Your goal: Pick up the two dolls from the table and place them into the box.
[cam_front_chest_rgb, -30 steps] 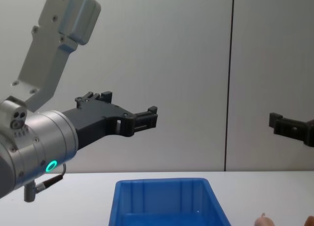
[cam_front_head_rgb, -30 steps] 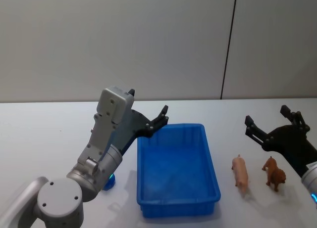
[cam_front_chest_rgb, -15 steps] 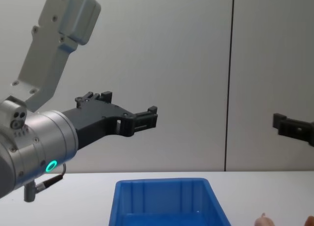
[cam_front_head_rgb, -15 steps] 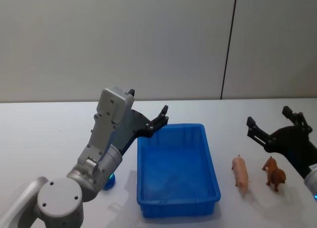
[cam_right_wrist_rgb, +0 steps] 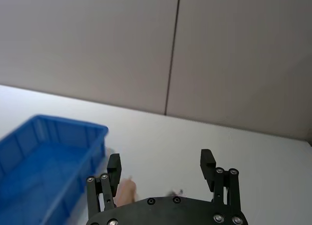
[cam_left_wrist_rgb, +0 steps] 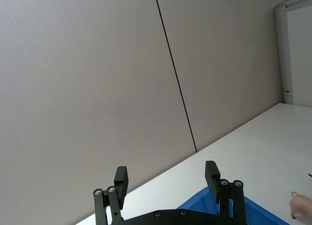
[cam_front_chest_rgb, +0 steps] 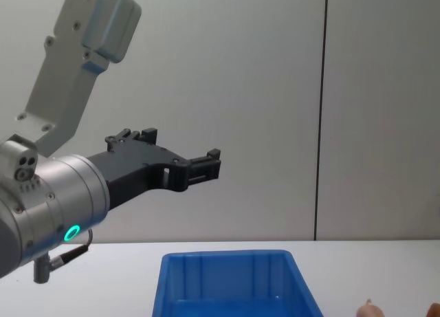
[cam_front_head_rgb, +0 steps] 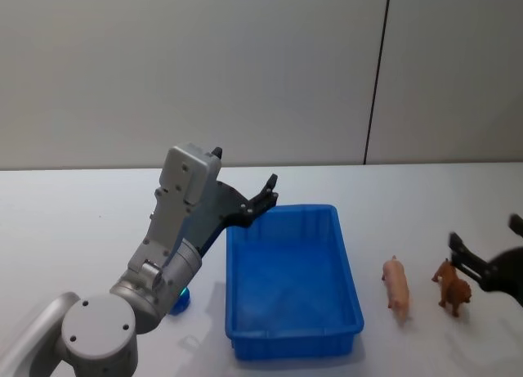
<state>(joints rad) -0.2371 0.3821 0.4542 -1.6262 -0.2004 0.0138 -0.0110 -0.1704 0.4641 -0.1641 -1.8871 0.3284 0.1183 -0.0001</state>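
The blue box (cam_front_head_rgb: 290,283) sits mid-table, and nothing shows inside it. To its right lie the two dolls: a pink pig (cam_front_head_rgb: 397,284) and an orange-brown fuzzy animal (cam_front_head_rgb: 452,287) standing beside it. My right gripper (cam_front_head_rgb: 486,240) hangs open just above and right of the brown doll, touching neither. In the right wrist view the right gripper (cam_right_wrist_rgb: 161,165) is open, with the pig (cam_right_wrist_rgb: 126,190) past its fingers and the box (cam_right_wrist_rgb: 44,152) off to one side. My left gripper (cam_front_head_rgb: 263,199) is open and raised over the box's back left corner; the left wrist view shows the left gripper (cam_left_wrist_rgb: 166,178) empty.
The white table (cam_front_head_rgb: 73,222) stretches wide on both sides of the box. A grey wall with a dark vertical seam (cam_front_head_rgb: 376,74) stands behind it. In the chest view the left gripper (cam_front_chest_rgb: 210,167) hovers high above the box (cam_front_chest_rgb: 234,289).
My right gripper has drawn back toward the right edge and lower, ending close over the brown doll, and has left the chest view. The left arm, box and dolls are unmoved.
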